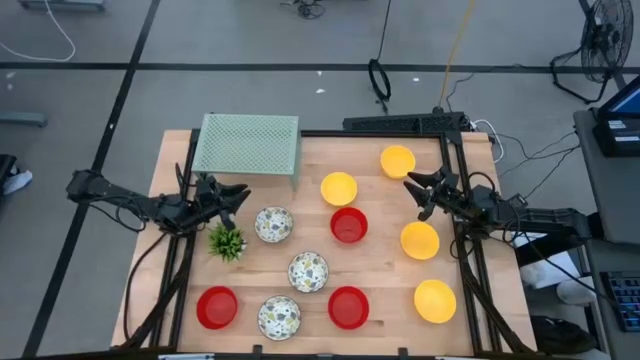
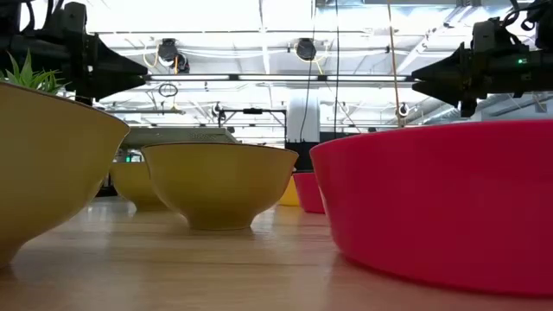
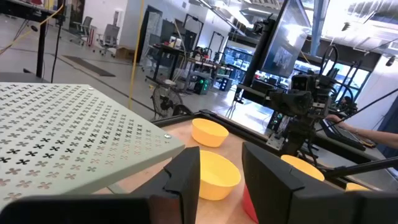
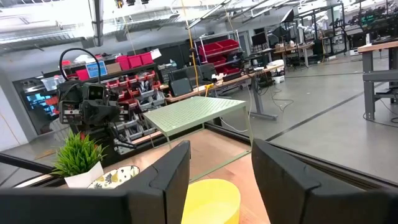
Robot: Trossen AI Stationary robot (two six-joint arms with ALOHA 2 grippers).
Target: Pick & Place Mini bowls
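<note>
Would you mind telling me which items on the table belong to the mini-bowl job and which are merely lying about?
Job items:
- yellow bowls
- red bowls
- speckled white bowls

Lying about:
- small green plant
- pale green mesh rack

The high view looks straight down on the whole table (image 1: 390, 330). The low view sits at tabletop level, very near the bowls. Both wrist views face inward, sharing the mesh rack (image 3: 68, 134).

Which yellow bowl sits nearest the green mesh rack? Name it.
The yellow bowl just right of the rack's front corner, directly behind a red bowl. The other three yellow bowls lie farther right, by the right gripper.
</note>
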